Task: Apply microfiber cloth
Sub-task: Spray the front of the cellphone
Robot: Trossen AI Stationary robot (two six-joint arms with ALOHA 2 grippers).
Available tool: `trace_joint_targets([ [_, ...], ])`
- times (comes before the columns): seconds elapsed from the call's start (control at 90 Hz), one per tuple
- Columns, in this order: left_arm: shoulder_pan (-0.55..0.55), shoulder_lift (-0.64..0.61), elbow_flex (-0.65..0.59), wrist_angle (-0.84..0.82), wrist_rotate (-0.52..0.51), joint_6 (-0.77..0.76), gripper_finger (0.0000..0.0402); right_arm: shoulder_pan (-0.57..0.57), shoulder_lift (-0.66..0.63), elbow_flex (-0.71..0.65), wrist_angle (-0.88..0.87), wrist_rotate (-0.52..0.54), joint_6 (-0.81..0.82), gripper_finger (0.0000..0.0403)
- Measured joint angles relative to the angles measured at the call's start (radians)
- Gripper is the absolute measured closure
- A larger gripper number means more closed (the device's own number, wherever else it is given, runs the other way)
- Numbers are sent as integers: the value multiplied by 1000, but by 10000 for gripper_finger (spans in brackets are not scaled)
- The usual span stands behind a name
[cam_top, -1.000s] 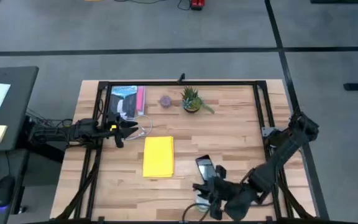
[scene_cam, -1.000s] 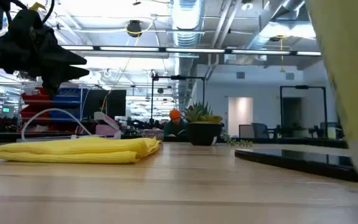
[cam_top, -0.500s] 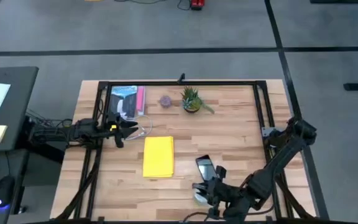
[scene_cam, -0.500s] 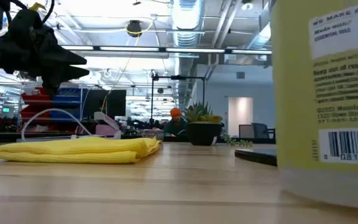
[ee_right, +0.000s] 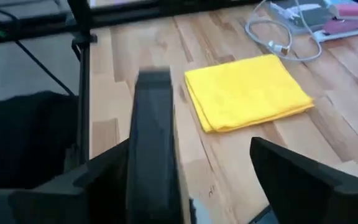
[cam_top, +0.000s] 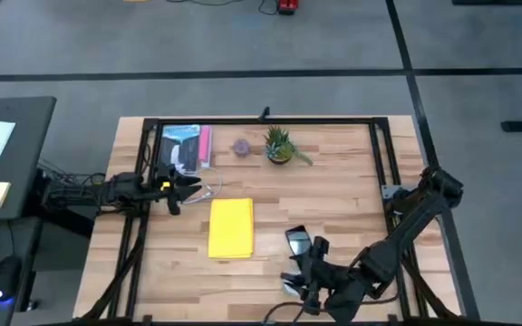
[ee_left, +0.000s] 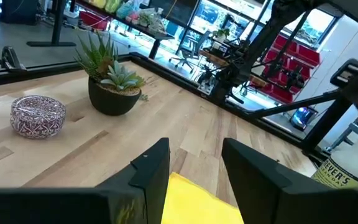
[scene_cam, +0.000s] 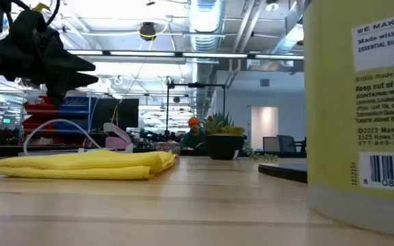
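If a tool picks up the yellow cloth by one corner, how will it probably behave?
The microfiber cloth lies folded in soft layers, so it would probably droop and unfold rather than stay flat. It looks thin and light. Pushed sideways, it may bunch up on the wooden table.

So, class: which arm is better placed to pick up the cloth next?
Left, probably. Its gripper hovers open beside the cloth, which peeks into its wrist view. The right gripper sits by the bottle, near the table's front edge.

An open-plan lab: ceiling ducts (scene_cam: 204,20), red racks (ee_left: 303,53), monitors (scene_cam: 111,113).
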Motion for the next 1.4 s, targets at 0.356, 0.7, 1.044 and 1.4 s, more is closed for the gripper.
trace_joint_targets([
  [0.356,0,0,0,-1,0,-9,267,-14,-102,0,163,3,-291,100],
  [0.7,0,0,0,2,0,-411,267,-91,-350,2,-226,30,-58,101],
  [1.044,0,0,0,-7,100,-408,267,-204,-314,-259,-411,-345,190,109],
  [1.4,0,23,0,6,37,-368,267,-254,-201,-666,186,-507,67,274],
])
